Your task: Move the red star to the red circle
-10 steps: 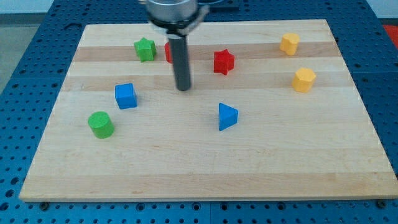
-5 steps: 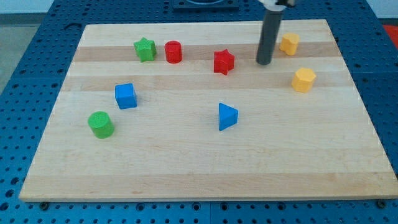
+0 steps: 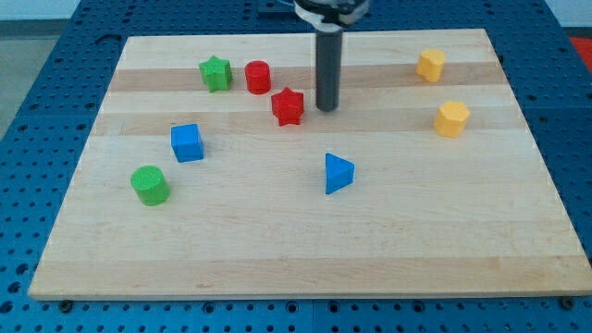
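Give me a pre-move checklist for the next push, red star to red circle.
1. My tip on the star's far side from the target: ok, it sits at the view's right of the red star.
2. Tip touching the star: not ok.
3. Star at the red circle: not ok, gap remains.
4. Push line aimed at circle: not ok, circle lies up-left.
5. Green star clear of the path: ok, beyond the circle.
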